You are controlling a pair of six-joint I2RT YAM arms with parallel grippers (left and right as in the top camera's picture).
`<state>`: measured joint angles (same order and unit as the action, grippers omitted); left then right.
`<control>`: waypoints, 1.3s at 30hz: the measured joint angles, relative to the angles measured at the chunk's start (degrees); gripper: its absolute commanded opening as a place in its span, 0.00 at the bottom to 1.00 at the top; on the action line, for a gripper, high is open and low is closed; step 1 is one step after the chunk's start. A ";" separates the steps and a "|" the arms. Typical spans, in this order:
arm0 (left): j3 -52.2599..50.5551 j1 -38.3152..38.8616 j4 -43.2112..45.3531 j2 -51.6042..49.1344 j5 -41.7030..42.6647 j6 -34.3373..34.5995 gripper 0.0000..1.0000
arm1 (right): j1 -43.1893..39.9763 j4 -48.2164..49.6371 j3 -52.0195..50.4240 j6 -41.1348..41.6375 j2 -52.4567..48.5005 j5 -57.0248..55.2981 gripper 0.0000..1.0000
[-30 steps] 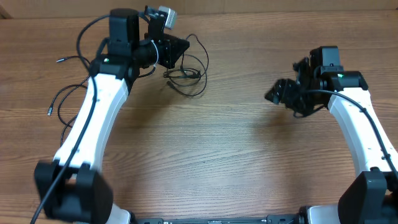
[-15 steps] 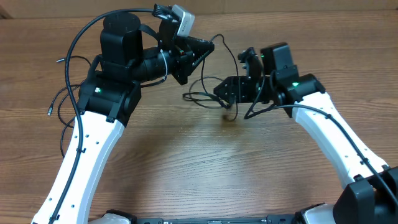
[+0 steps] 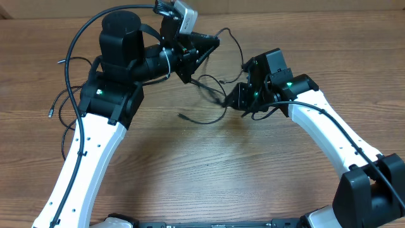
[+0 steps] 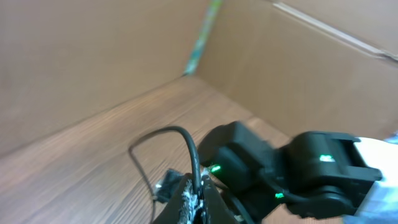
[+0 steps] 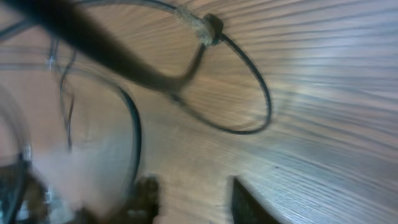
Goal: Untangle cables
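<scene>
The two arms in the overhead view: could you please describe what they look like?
Both the left arm and right arm have long white links with black joints, each showing a small green light. A thick black cable runs along each. The left gripper and right gripper are black; a silver-grey camera sits at the left wrist.

Counter: brown wood-grain surface.
Left cables: thin black cords in loose loops near the counter's left edge, one end silver-tipped.
Middle cable: a black cord whose free plug end hangs in the air above the wood, with the far part lifting off the counter.
</scene>
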<state>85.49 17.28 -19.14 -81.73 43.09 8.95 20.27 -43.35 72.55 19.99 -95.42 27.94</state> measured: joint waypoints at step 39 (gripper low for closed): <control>0.00 4.09 1.46 0.09 -3.63 5.77 0.04 | -0.28 5.81 -0.07 0.79 0.00 4.66 0.37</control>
<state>85.49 21.37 -17.67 -81.65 39.46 14.72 19.99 -37.54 72.49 20.78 -95.42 32.60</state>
